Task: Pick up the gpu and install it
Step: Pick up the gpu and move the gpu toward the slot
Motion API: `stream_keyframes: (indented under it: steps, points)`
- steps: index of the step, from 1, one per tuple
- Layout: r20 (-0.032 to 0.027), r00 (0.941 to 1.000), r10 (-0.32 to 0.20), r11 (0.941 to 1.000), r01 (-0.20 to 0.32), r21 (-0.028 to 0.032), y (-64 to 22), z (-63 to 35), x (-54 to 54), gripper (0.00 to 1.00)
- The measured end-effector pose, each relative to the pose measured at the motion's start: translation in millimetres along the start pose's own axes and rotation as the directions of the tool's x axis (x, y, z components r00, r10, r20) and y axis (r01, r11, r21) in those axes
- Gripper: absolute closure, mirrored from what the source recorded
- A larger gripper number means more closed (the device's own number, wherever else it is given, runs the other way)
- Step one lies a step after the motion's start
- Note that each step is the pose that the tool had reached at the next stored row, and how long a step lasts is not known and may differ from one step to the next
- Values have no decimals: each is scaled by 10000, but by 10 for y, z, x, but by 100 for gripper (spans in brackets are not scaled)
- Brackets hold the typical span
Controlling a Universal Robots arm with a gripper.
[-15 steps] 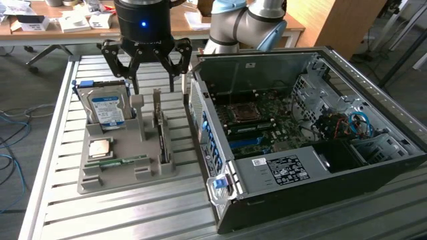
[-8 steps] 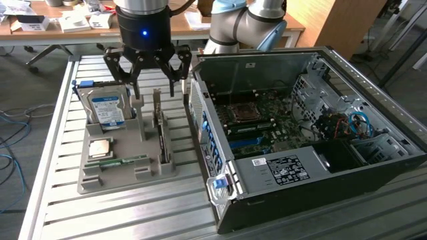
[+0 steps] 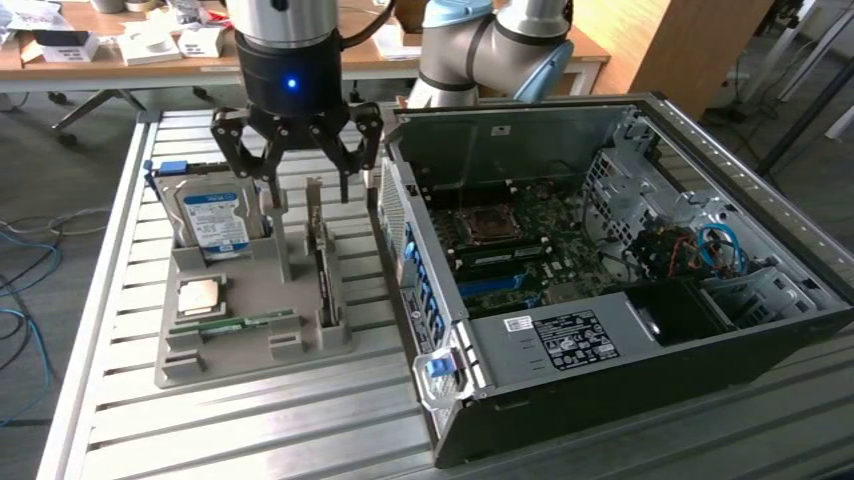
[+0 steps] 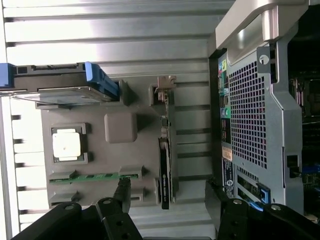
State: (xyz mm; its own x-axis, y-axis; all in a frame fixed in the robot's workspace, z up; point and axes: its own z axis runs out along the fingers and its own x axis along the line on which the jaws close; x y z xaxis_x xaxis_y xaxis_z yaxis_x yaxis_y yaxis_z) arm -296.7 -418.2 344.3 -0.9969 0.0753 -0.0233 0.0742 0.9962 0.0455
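A slatted metal table (image 3: pixel 240 430) holds a grey parts holder (image 3: pixel 254 355) on the exterior view's left and an open computer case (image 3: pixel 747 330) on the right. At the holder's far left, a silver hard drive (image 3: pixel 214 215) with a blue label stands upright. In front of it, nearer the viewer, a square processor chip (image 3: pixel 200 295) lies flat. Nearer again, a narrow green memory stick (image 3: pixel 247 323) lies with its length running left to right. On the right side of the holder, the gpu (image 3: pixel 322 262) stands on its long edge in a slot. It appears as a thin dark card. Its long axis runs from near to far, parallel to the side of the case, and its metal bracket end points to the far side. The gripper (image 3: pixel 310 185) hangs above the far end of the gpu, spread wide and grasping nothing. In the wrist view one black finger (image 4: pixel 121 192) sits on each side of the card's line. To the right, the case lies on its side with its motherboard (image 3: pixel 514 240) exposed.
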Motion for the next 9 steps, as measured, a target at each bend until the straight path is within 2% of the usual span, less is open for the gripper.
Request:
stream_keyframes:
  steps: [9]
  points:
    - [0, 10000, 0, 10000, 0, 0, -5, 121, 3, 30]
